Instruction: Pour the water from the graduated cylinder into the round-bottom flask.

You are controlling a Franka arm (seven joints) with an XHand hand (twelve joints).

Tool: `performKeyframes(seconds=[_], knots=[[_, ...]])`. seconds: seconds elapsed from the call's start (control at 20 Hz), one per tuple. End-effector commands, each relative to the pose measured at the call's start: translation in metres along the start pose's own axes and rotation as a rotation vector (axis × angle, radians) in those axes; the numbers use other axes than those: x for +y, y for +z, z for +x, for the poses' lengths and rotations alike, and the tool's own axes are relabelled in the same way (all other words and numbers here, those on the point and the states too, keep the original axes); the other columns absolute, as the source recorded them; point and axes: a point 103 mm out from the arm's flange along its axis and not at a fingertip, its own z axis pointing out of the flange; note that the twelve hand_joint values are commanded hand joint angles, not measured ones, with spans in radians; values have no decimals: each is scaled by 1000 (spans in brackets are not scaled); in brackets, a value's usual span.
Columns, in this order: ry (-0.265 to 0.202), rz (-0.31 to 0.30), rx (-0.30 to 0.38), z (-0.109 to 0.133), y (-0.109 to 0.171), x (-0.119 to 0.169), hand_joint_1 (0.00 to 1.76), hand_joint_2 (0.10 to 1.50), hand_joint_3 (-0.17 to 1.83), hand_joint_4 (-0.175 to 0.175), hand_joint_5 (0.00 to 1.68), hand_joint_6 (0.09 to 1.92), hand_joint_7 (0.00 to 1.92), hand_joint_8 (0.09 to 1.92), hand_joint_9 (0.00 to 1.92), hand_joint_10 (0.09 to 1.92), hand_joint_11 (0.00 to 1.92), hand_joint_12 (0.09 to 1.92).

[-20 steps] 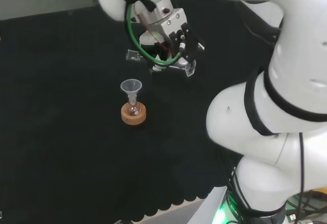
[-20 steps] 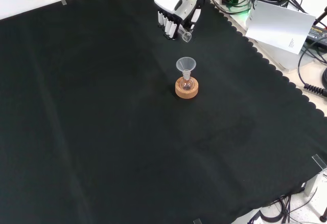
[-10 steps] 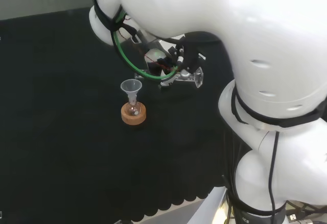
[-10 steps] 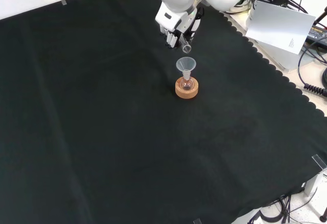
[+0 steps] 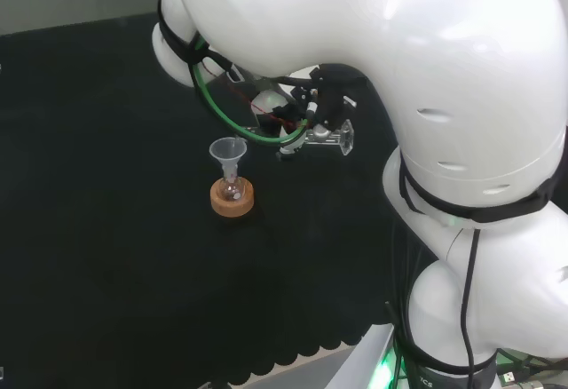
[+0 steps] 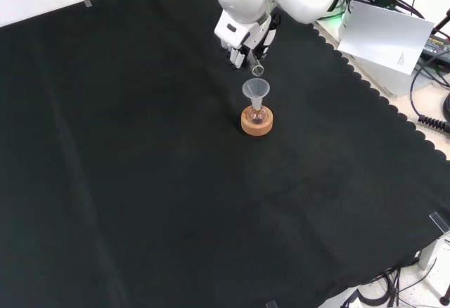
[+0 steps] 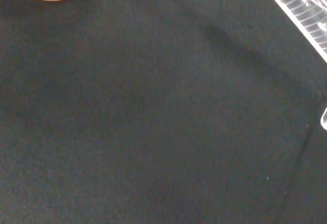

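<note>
So in the front view the hand (image 6: 242, 46) sits near the top of the frame, a bit right of center, with its fingers curled around the clear cylinder (image 6: 256, 67), which is tipped so its open mouth points down toward the funnel (image 6: 256, 88) just below it. Mouth and funnel rim look very close, can't tell if they actually touch. The funnel sits in the neck of the little round flask (image 6: 256, 114), and that rests in a cork ring (image 6: 256, 123) on the black cloth (image 6: 140, 181), around upper center of the frame. In the head view the flask and ring sit left of center, with the cylinder lying almost flat to the right of the funnel, partly tucked under the big white arm (image 5: 426, 96). Can't make out any water in the cylinder or the flask.
</note>
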Motion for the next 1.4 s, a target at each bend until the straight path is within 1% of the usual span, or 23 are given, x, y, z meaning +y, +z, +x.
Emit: performKeyframes(seconds=[0.05, 0.8, 1.2, 1.4], knots=[[7, -1, -69, 5, -12, -2, 1268, 1088, 0, -175, 1026, 932, 1053, 914, 1440, 87, 1258, 746], [57, 33, -170, 5, -17, -3, 1268, 1088, 0, -175, 1025, 934, 1052, 916, 1443, 87, 1259, 742], [76, 29, -224, 5, -18, -6, 1268, 1088, 0, -175, 1024, 935, 1051, 918, 1444, 87, 1258, 739], [84, 30, -239, 4, -19, -7, 1268, 1089, 0, -175, 1023, 936, 1051, 919, 1444, 87, 1257, 739]])
